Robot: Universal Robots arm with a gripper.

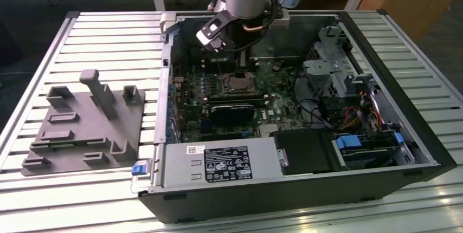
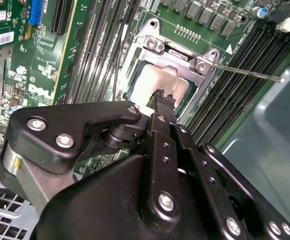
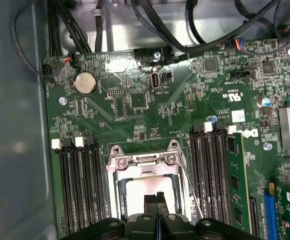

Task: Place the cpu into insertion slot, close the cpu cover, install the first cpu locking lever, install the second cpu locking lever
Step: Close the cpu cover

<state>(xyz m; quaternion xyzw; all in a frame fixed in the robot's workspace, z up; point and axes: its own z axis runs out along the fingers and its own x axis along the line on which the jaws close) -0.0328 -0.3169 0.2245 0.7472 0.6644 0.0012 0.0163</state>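
Cpu (image 2: 152,82) lies flat in the insertion slot (image 1: 235,84), straight below the jaw tips. Its pale square face shows through the window of the cpu cover (image 2: 177,52), which looks lowered over it. The gripper (image 2: 164,97) points down at that face, its jaws pressed together with nothing between them; whether the tips touch the metal cannot be told. Beyond the tips, a thin locking lever (image 2: 245,72) juts out from the cover's corner, seemingly unlatched.

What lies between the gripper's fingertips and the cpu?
Nothing; in the second wrist view the shut gripper hangs directly over the cpu, touching or nearly.
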